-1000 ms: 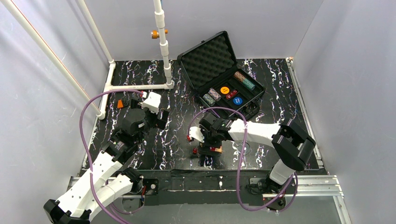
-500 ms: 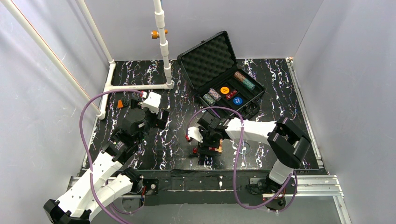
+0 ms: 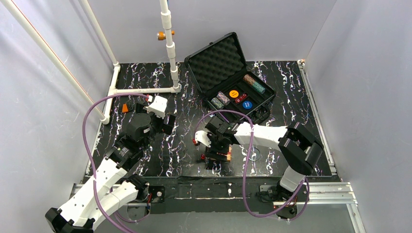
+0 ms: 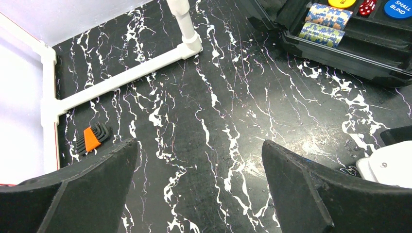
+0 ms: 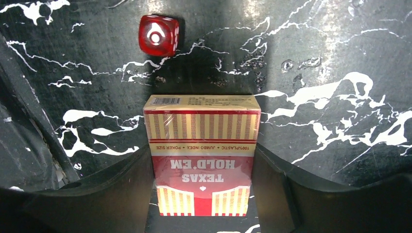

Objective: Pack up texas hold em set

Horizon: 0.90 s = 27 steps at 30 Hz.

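Right wrist view: the right arm's fingers [image 5: 121, 194] are clenched on the two long sides of the card box [image 5: 201, 145], which lies between them with its printed face up and its far half jutting past the fingertips. Whether the box is lifted or lies on the worktop [image 3: 180, 145] cannot be told. A single red die [image 5: 158, 35] lies loose on the worktop just beyond the box's far left corner, apart from it. Top external view: this grasp sits near the front edge, well apart from the open case [image 3: 233, 73] at the back, whose foam-lined lid stands raised. Left wrist view: the left arm's fingers [image 4: 82, 194] are spread wide with nothing between them, hovering over bare worktop. The chip stacks [image 4: 323, 22] are seated in the near row of the case, and a set of hex keys [image 4: 92, 138] lies beside the white pipe frame [image 4: 131, 75]. Likely hazards: the box is wrapped in glossy film and pinched toward one end only, so it may pivot or slide out during the carry. A forward push could knock the die and send it rolling, and a tilted arrival could catch the box on the case rim or disturb the pieces packed inside.
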{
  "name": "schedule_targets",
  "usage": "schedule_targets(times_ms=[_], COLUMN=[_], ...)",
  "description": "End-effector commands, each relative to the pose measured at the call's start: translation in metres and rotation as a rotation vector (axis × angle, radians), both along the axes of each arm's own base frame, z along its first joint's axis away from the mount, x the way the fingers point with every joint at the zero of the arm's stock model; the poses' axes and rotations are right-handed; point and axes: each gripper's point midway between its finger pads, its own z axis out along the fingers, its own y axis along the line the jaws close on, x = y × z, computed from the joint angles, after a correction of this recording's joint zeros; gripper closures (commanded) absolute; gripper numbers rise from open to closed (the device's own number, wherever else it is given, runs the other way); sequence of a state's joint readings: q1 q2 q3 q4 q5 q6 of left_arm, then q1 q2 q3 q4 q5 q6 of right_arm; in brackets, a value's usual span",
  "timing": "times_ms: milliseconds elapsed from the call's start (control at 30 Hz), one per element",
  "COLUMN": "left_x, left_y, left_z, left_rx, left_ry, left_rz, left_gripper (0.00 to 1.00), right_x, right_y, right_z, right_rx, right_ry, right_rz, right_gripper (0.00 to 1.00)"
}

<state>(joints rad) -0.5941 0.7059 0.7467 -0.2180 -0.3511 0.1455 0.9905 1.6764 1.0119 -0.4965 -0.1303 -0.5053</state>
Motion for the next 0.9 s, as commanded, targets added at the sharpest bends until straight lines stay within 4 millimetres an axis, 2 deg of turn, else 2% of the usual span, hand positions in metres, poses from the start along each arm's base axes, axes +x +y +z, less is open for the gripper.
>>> schedule_targets(times_ms=[0,200,467,600,700,767,867], left_x=[-0.003,-0.004,-0.005,-0.005,-0.005,-0.005,-0.005], left_y=[0.002,0.002,0.001,0.002,0.002,0.002,0.002], left_z=[0.003,0.005,0.006,0.006,0.007,0.007,0.007], left_rx=[0.000,-0.008,-0.013,-0.014,-0.013,-0.011,-0.010], left_ry=[-0.010,-0.018,-0.019,-0.020,-0.023,-0.023,-0.024], left_rz=[-0.004,-0.007,-0.009,-0.009,-0.008,-0.008,-0.009], left_gripper=[0.01,0.01,0.01,0.01,0.01,0.01,0.01], right_x=[0.020,0.045,0.058,0.068,0.069,0.072,0.071], right_y=[0.023,0.022,0.014,0.007,0.006,0.005,0.008], right_z=[0.031,0.034,0.009,0.000,-0.006,-0.008,-0.008], right_rx=[0.100,0.117,0.059,0.006,-0.034,-0.059,-0.066], right_ry=[-0.076,-0.091,-0.069,-0.069,-0.045,-0.045,-0.031], right_rz=[-0.087,-0.305,-0.512,-0.619,-0.674,-0.712,-0.717], right_gripper=[0.43,0.41,0.38,0.33,0.26,0.15,0.05])
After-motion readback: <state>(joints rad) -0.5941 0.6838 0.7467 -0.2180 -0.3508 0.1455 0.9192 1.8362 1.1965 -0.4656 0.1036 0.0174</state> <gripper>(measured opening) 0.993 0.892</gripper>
